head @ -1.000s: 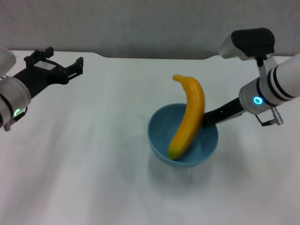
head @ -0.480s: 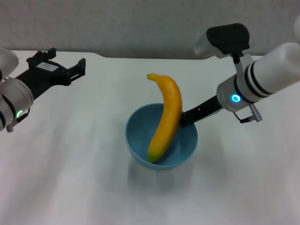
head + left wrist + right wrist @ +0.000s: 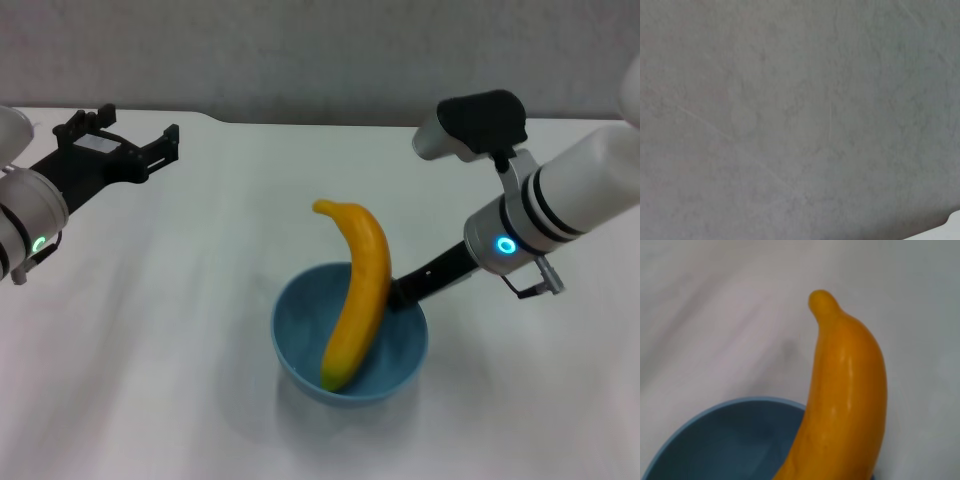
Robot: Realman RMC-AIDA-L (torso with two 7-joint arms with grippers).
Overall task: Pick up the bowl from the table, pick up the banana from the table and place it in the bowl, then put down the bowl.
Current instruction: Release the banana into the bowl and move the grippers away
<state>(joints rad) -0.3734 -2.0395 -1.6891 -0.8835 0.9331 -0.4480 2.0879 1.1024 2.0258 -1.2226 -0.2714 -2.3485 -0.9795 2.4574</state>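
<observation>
- Bench (image 3: pixel 180 380): broad white top carrying the whole work; a shallow notch shows in its far edge.
- Right arm: reaches in from the right, its dark fingers (image 3: pixel 405 292) running down to the bowl's right-hand rim. They appear clamped on that rim, though the banana covers the contact itself.
- Left arm: parked at the far left over the bench, well apart from the bowl. Left gripper (image 3: pixel 135 150) has its fingers spread, holding nothing; its wrist view shows only a grey wall.
- Bowl (image 3: pixel 300 330): light blue, round, deep, near the middle of the bench toward the near side. Cannot tell whether its base touches the bench or hangs just above.
- Banana (image 3: pixel 362 290): yellow-orange, standing steeply in the bowl, lower end on the bowl floor, upper end leaning out past the far rim. The right wrist view shows the same (image 3: pixel 850 390).
- Step in hand, as judged: banana is placed; putting the bowl down is what remains.
- Next move calls for: a level, slow set-down, then releasing the rim without tipping the bowl, since the tall banana looks top-heavy.
</observation>
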